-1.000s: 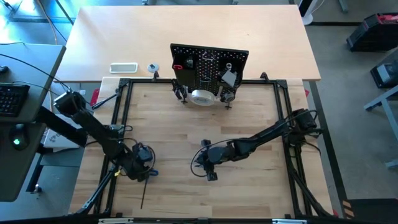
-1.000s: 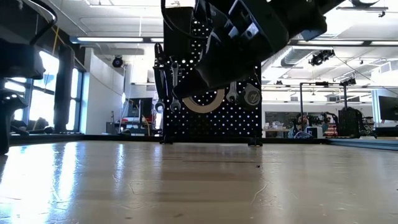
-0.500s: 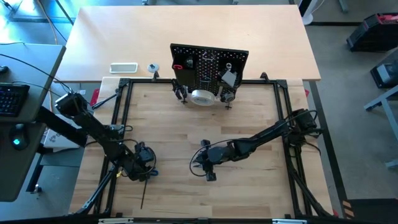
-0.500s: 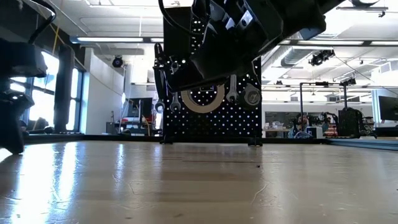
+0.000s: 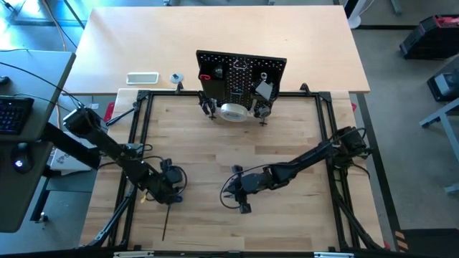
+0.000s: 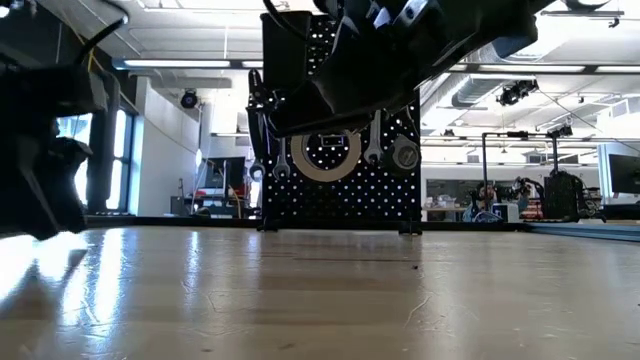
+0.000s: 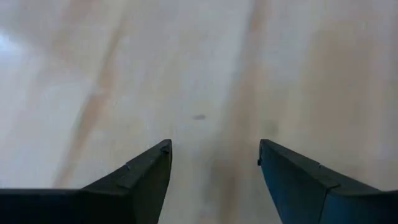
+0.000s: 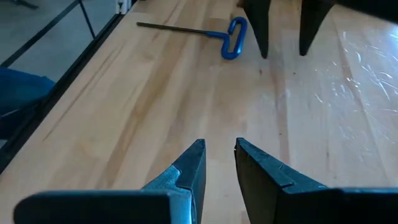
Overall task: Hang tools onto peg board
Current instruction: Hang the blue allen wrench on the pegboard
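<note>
High view: compared with a second ago, the open, empty left gripper [image 5: 174,188] sits further right, lower left beside one hex key [image 8: 231,38]; the right gripper [image 5: 242,204], narrowly parted, holds nothing lower centre; one pegboard [image 5: 241,74] stands top centre.

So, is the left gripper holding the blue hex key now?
No, the left gripper is open and empty; the blue hex key lies on the table.
</note>
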